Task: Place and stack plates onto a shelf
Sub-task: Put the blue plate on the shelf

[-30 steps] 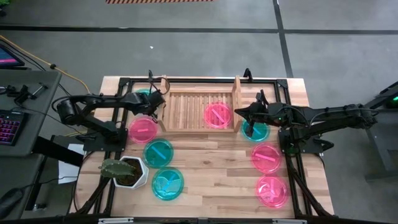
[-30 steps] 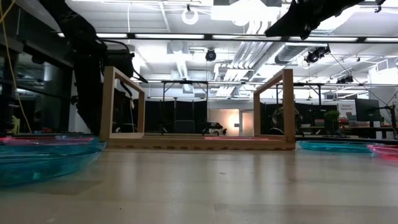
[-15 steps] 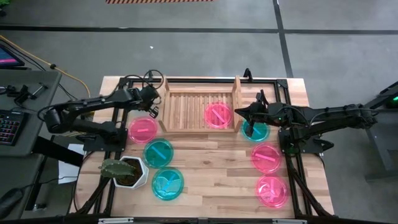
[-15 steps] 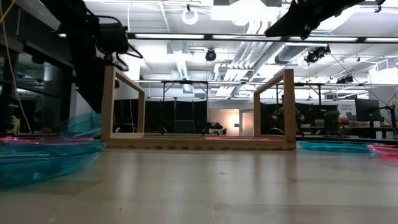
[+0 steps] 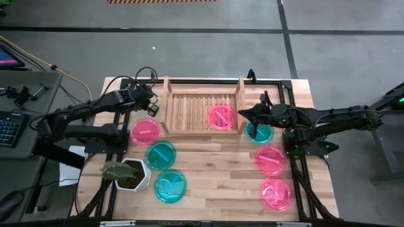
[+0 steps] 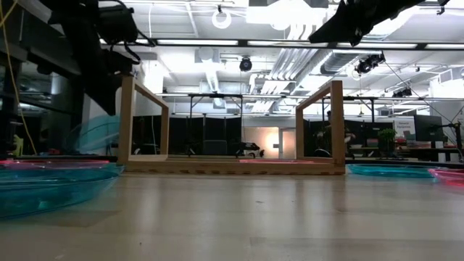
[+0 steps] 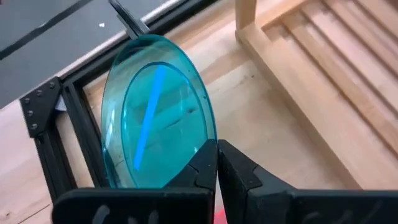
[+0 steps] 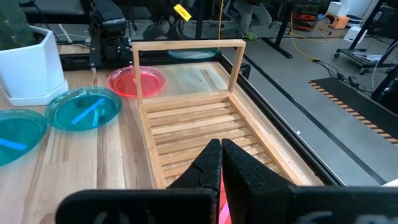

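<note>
My left gripper is shut on a teal plate and hovers by the shelf's left rail; the low view shows that plate above the tabletop. The wooden shelf holds one pink plate. My right gripper is shut and empty, hanging over the shelf's right end. On the table lie pink plates and teal plates. My left gripper pinches the teal plate's rim between its two fingers, at the edge nearest the wrist. The fingers slant downward toward the shelf. The plate stands tilted up from the fingers, its face turned toward the camera, lifted clear of the table.
A white hexagonal plant pot stands near the front left. Black frame rails run along the table's edges. The slatted shelf floor is bare to the left of the pink plate.
My left gripper has risen and drawn back a little toward the table's left edge, staying shut on the teal plate. The plate has come up off the table and tipped to a steeper tilt.
</note>
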{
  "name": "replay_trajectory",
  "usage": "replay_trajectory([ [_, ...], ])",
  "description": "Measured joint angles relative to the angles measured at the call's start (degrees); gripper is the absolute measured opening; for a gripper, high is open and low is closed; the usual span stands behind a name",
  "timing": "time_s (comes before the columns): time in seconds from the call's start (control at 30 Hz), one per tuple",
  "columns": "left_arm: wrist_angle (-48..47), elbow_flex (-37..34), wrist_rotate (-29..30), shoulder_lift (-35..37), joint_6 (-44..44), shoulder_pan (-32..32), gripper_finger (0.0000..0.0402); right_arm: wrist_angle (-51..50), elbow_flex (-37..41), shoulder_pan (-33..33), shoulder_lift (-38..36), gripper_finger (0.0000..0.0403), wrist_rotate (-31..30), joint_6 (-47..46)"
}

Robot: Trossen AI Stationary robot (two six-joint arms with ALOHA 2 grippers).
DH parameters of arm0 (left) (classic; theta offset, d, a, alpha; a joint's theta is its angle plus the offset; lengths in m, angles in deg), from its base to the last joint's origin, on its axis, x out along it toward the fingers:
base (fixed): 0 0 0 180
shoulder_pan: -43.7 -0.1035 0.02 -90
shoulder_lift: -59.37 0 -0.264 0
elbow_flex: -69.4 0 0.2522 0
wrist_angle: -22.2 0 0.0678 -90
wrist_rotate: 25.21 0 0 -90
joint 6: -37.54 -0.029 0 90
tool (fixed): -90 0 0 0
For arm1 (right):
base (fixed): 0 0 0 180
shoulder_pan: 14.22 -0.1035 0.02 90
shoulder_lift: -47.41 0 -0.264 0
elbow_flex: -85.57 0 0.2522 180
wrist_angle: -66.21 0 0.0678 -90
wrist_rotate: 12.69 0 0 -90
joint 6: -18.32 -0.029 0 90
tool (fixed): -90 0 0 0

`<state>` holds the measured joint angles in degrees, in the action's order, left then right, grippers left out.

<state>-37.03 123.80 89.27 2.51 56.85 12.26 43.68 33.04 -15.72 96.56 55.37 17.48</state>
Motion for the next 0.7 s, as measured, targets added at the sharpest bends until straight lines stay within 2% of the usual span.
replay_trajectory([
  [0.37,2.31,0.28,0.52,4.3,0.11,0.0,0.0,0.01,0.0,0.0,0.0,0.0,0.07,1.06],
  [0.7,2.57,9.74,4.87,4.17,-2.85,0.0,0.0,0.01,0.0,0.0,0.0,0.0,0.09,1.06],
])
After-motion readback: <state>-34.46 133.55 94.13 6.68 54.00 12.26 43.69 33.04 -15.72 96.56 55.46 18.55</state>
